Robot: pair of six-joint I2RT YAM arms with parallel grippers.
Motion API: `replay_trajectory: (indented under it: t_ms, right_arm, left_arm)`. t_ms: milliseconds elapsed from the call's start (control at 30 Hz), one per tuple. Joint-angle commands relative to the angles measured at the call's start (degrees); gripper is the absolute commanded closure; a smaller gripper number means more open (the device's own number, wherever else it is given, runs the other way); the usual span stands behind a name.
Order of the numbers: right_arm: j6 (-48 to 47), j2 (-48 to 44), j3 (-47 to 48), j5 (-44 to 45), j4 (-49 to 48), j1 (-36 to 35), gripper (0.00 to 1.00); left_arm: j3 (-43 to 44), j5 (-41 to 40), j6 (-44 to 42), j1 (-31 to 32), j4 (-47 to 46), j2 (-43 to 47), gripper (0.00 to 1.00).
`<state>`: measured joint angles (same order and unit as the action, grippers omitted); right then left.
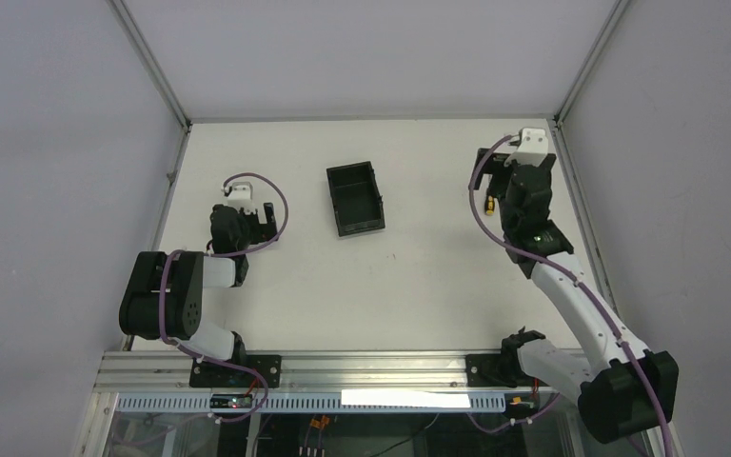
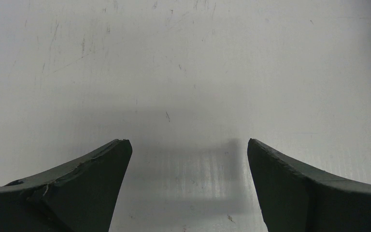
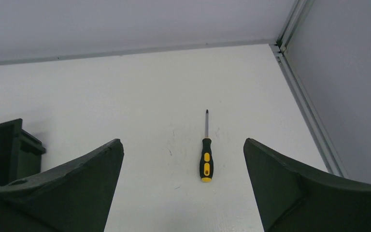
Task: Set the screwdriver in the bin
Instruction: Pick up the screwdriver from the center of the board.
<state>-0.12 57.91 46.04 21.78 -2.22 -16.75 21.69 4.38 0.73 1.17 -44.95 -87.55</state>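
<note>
The screwdriver (image 3: 206, 163) lies flat on the white table with its yellow and black handle toward me and its thin shaft pointing at the far wall. My right gripper (image 3: 183, 141) hovers above it, open, and the tool shows between the fingers, slightly right of centre, untouched. From above, only a yellow bit of the screwdriver (image 1: 488, 203) peeks out left of the right gripper (image 1: 517, 176). The black bin (image 1: 355, 198) stands in the middle of the table, and its corner (image 3: 5, 150) shows at the left of the right wrist view. My left gripper (image 2: 188, 141) is open over bare table.
The right wall's metal rail (image 3: 306, 104) runs close beside the screwdriver and meets the far wall at the corner. The left gripper (image 1: 257, 217) rests low at the left of the table, well away from the bin.
</note>
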Motion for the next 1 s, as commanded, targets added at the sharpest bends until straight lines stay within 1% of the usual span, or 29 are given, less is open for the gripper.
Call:
replay_trajectory:
  t_ms: [0, 267, 400, 533, 700, 967]
  right_arm:
    - [1.5, -1.2, 10.0, -1.6, 13.0, -0.3, 0.01]
    - [2.2, 0.6, 23.7, -2.3, 24.1, -0.3, 0.01]
    - [1.3, 2.1, 29.7, -3.5, 27.1, -0.3, 0.01]
    - [0.7, 3.4, 34.0, -4.0, 28.6, -0.3, 0.01]
    - [1.4, 6.6, 39.2, -3.1, 33.1, -0.3, 0.01]
    - [1.7, 13.1, 43.2, -4.0, 36.1, 0.6, 0.01]
  left_arm:
    - [0.0, -1.1, 0.2, 0.5, -1.5, 1.2, 0.01]
    - [0.0, -1.1, 0.2, 0.5, -1.5, 1.2, 0.01]
    - [0.0, -1.1, 0.2, 0.5, -1.5, 1.2, 0.01]
    - [0.0, -1.1, 0.2, 0.5, -1.5, 1.2, 0.01]
    - [0.0, -1.1, 0.2, 0.5, -1.5, 1.2, 0.01]
    - [0.0, -1.2, 0.2, 0.5, -1.6, 1.2, 0.01]
